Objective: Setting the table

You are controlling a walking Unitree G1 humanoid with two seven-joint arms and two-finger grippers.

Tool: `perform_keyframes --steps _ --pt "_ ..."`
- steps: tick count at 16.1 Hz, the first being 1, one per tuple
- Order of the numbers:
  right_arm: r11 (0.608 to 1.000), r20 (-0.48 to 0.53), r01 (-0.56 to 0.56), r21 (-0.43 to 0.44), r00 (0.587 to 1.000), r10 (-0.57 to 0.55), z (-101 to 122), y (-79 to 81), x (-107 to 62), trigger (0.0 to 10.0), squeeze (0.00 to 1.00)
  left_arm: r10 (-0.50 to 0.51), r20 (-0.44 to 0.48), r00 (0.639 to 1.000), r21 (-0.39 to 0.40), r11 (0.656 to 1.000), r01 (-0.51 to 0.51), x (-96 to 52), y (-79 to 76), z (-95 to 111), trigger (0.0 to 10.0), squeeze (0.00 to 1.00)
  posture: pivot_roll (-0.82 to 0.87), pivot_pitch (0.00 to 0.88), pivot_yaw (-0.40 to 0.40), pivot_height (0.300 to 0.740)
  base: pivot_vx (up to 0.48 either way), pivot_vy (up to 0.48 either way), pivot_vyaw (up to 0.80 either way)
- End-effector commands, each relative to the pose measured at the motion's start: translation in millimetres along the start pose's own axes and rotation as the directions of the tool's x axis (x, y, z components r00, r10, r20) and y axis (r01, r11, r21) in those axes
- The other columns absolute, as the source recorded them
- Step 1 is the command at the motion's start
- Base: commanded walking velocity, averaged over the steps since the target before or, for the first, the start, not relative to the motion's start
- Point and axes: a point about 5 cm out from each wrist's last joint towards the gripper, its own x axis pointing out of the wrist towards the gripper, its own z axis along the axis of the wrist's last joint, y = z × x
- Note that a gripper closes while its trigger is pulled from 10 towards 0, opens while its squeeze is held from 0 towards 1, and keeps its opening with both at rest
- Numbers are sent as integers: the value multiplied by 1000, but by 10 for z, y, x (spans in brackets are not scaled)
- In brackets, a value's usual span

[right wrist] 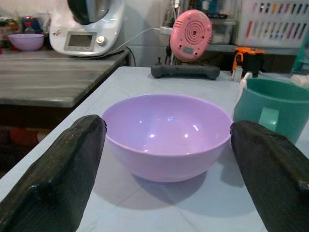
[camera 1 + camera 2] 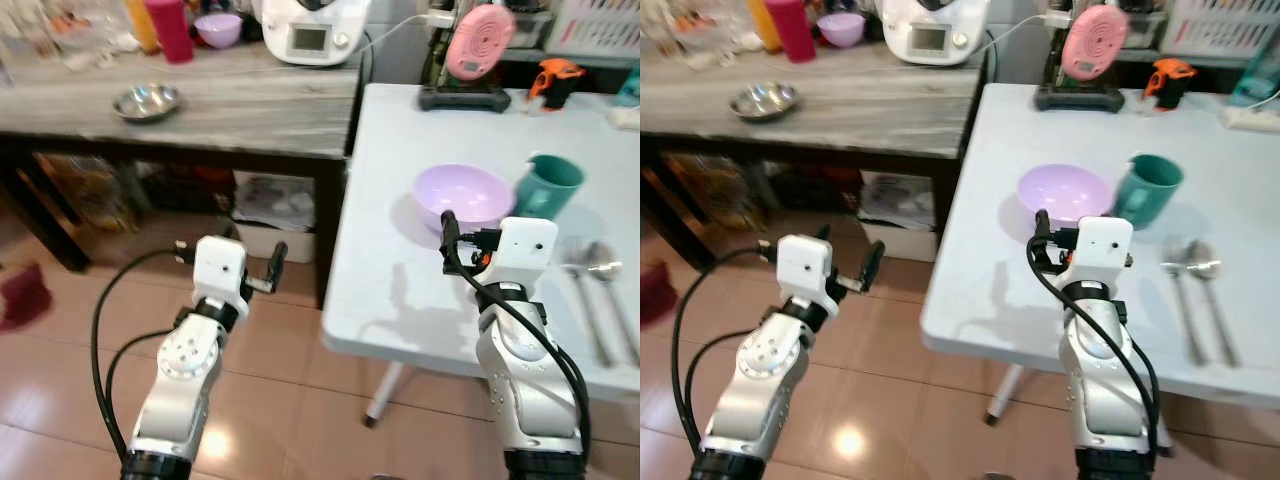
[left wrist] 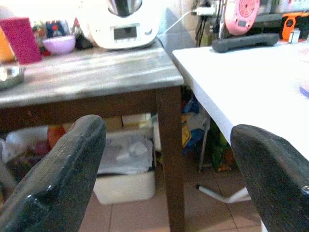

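Left eye view: lilac bowl (image 2: 464,195) on white counter (image 2: 400,280), teal mug (image 2: 548,185) just beside; right claw (image 2: 470,238) near bowl.
Right wrist view: fingers (image 1: 53,174) wide, bowl between.
Left wrist view: left claw (image 3: 169,179) wide, over floor.

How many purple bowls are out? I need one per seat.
2: one purple bowl on the white table beside the teal cup; a smaller one on the wooden counter. Others may be hidden.

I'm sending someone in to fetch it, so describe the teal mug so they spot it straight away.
Start at the white table. Beside the purple bowl on it stands the teal mug. It is the one tall green-blue cup there, with cutlery lying flat just in front.
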Motion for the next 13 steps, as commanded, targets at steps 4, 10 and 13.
perform_keyframes --steps 4,10,13 --pt "1000 32 -20 -13 999 21 63 58 18 10000 0 21 8 1000 -38 999 -21 -23 33 3 10000 0 -193 99 42 740 0 -175 0" --pt "996 7 -52 -72 999 52 32 33 44 10000 0 -180 50 982 -7 984 181 -144 -88 21 10000 0 -191 117 40 740 0 0 0" --pt "988 -42 -127 -88 991 124 -36 -19 125 10000 0 -300 49 953 46 953 298 -192 -174 31 10000 0 -194 146 41 740 0 0 0"
